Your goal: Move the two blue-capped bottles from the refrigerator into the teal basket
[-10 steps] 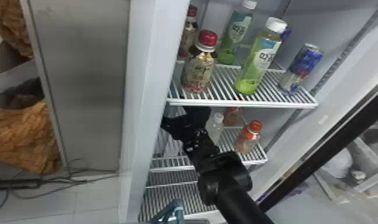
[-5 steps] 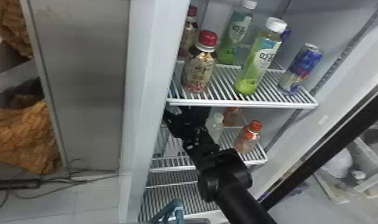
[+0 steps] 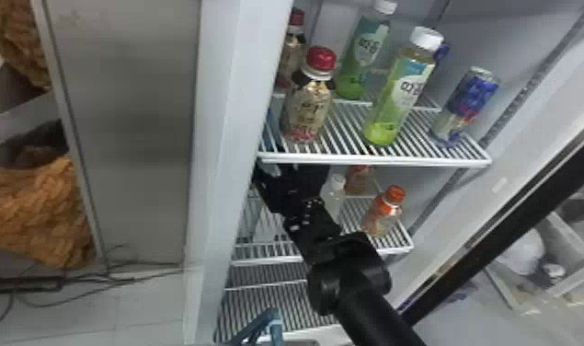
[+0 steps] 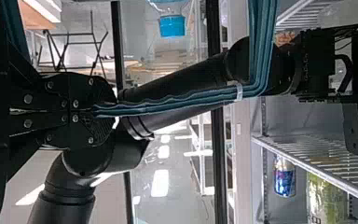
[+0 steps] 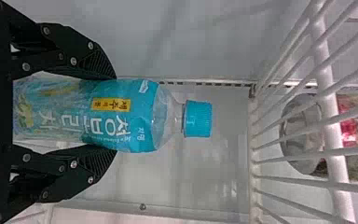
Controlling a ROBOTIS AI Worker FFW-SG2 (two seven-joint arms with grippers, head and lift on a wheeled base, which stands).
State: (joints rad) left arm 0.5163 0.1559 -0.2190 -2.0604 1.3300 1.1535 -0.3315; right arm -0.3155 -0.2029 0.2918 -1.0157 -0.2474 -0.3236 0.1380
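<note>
Head view: The right arm [image 3: 350, 276] is reaching into the refrigerator beneath the upper shelf [image 3: 382, 160], passing near a small white-capped bottle [image 3: 334, 195]. The teal basket's handle [image 3: 254, 326] is showing low in front.

Left wrist view: The left gripper [image 4: 95, 110] is clenching the handle, its teal strands running out from between the fingertips. I am guessing that holding it steady is this arm's whole part for now.

Right wrist view: The right gripper [image 5: 115, 113] is grasping a blue-capped bottle [image 5: 121, 116] by its body, a finger on either side, inside the refrigerator below the shelf wires. Taking it out well is probably calling for a firm but gentle squeeze on thin plastic, then a level pull toward the open front, cap clear of the wires, before any turn basketward. The bottle is standing upright, its long axis running vertically and its cap pointing up at the shelf.
</note>
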